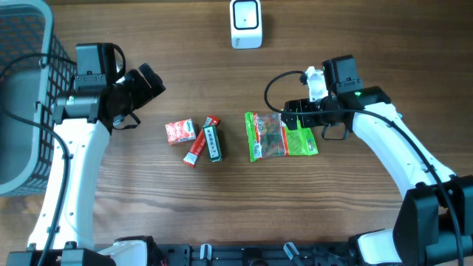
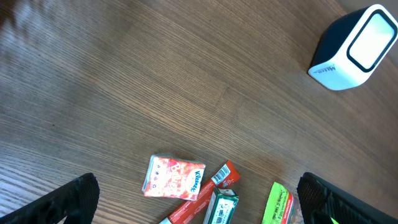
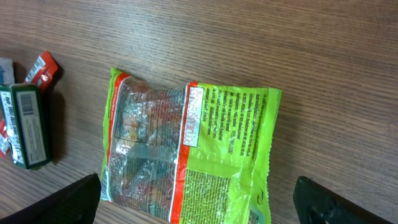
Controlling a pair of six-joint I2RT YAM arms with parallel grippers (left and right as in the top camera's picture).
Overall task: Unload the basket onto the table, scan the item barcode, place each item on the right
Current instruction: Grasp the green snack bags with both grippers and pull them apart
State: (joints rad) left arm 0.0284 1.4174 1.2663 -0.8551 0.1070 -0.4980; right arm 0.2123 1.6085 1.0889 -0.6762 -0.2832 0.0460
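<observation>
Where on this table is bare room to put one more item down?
Bare wood lies between the scanner and the green bag, and all along the front, below the items. Crowded: the tissue pack, red stick and green box lie packed together.

The scanner (image 1: 246, 24) sits at top centre, the basket (image 1: 22, 96) at the left edge. Mid-frame, the bag (image 1: 281, 135) lies right of two packs (image 1: 213, 140), a small box (image 1: 180, 131) just right of them.
</observation>
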